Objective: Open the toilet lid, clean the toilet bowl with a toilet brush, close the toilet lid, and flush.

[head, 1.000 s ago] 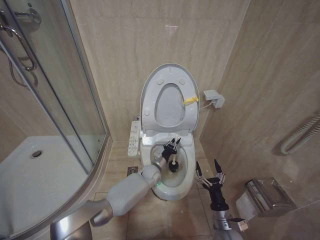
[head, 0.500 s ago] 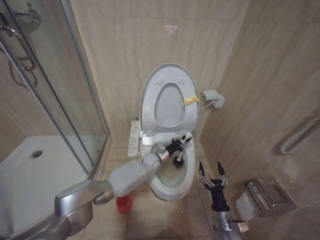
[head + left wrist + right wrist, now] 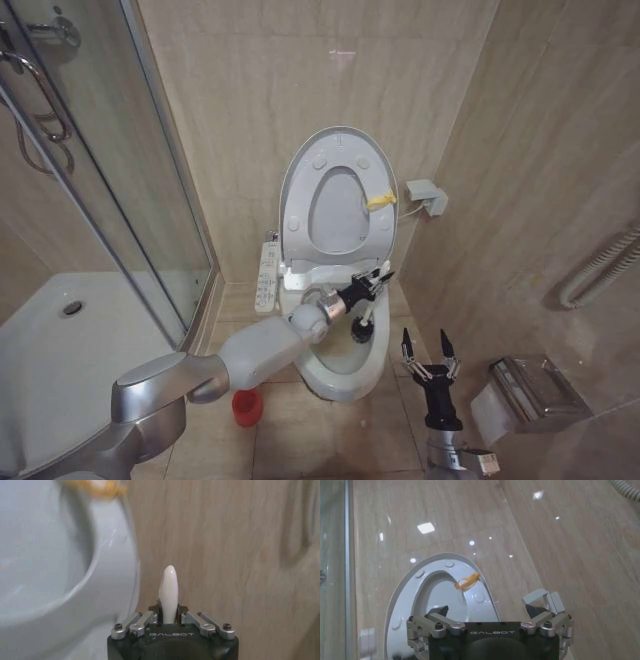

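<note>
Toilet brush (image 3: 362, 322) down in the toilet bowl (image 3: 345, 375), lid up, left claw (image 3: 374, 282) clenched on the handle.

The brush is a thin white stick with a dark round bristle head, and the head sits inside the glossy white ceramic bowl toward its right side. The left claw grips the stick over the bowl's back rim; the left wrist view shows close up the smooth rounded handle tip (image 3: 168, 592) poking out between the pinched fingers, with tan tile wall behind. The toilet lid (image 3: 338, 196) stands upright against the wall, a shiny oval with little round bumpers and a yellow tag (image 3: 378, 201); the right wrist view looks up at it (image 3: 445, 603). The right claw (image 3: 426, 355) hangs released, fingers spread, beside the bowl's right side. A small red holder (image 3: 246, 407) sits on the floor to the bowl's left.
</note>
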